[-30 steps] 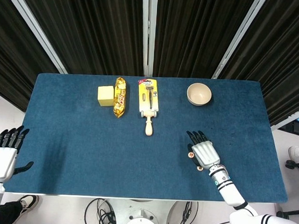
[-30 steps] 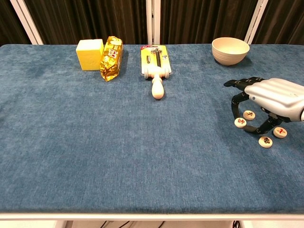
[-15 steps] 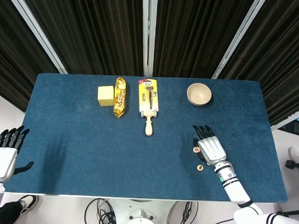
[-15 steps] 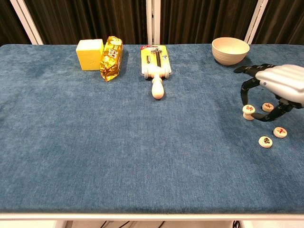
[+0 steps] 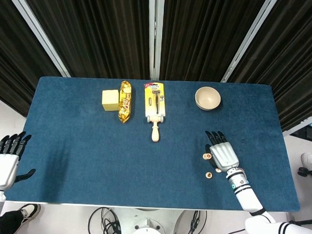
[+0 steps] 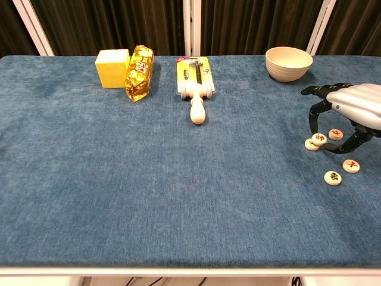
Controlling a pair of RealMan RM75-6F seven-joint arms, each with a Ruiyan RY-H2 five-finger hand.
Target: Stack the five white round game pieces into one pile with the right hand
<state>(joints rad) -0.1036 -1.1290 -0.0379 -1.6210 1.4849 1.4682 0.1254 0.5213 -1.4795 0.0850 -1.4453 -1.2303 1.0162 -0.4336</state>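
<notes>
Right hand over game pieces, near table edge.

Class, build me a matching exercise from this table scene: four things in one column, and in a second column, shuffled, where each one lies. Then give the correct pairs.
Things
1. bowl
2. yellow block
3. right hand
4. razor pack

Places
A. far left, beside the gold snack packet
B. over the white game pieces
C. far right of the back row
D. middle of the back row

Pairs: 1-C, 2-A, 3-B, 4-D
</notes>
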